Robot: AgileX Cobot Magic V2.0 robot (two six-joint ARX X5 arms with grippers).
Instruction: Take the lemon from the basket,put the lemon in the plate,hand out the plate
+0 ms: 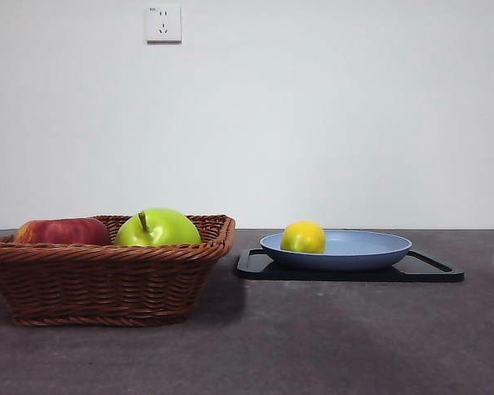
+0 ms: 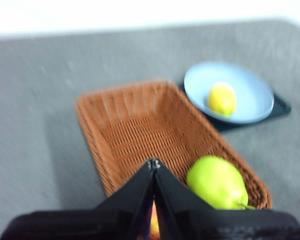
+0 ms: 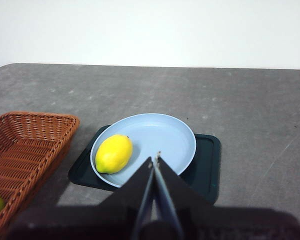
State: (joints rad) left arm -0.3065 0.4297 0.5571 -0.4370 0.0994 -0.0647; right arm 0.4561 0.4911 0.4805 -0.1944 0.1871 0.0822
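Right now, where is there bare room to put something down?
Bare tabletop lies beyond the black tray. Most of the plate beside the lemon is free, as is the basket floor beyond the green apple.

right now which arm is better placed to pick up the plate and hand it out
Right, probably. The right gripper, jaws shut, points at the plate holding the lemon. The left gripper, also shut, sits over the basket, farther from the plate.

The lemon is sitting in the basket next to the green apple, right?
No. The lemon lies in the blue plate on the black tray, as the right wrist view shows. The green apple is in the basket.
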